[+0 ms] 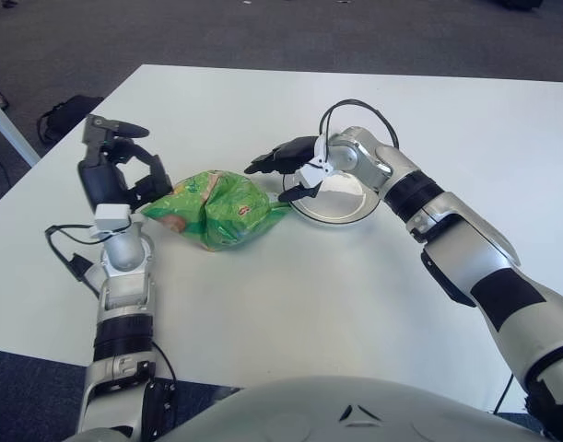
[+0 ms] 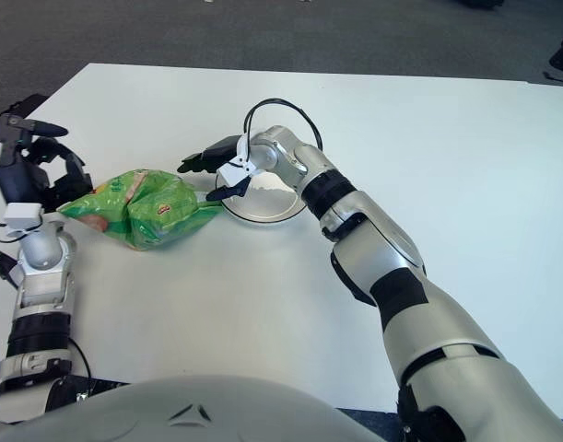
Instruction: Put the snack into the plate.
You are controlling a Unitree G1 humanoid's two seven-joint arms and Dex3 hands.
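Note:
The snack is a crumpled green bag in the middle left of the white table. Its right tip reaches the left rim of a round silver plate. My left hand has its fingers curled at the bag's left corner, with one finger sticking out on top. My right hand is at the bag's right end, over the plate's left rim. Its dark fingers are above the bag and its thumb is against the bag's tip. The bag is bunched up between the two hands.
A dark bag lies on the carpet beyond the table's left edge, next to a white post. A black cable loops over my right wrist. My own torso fills the bottom edge.

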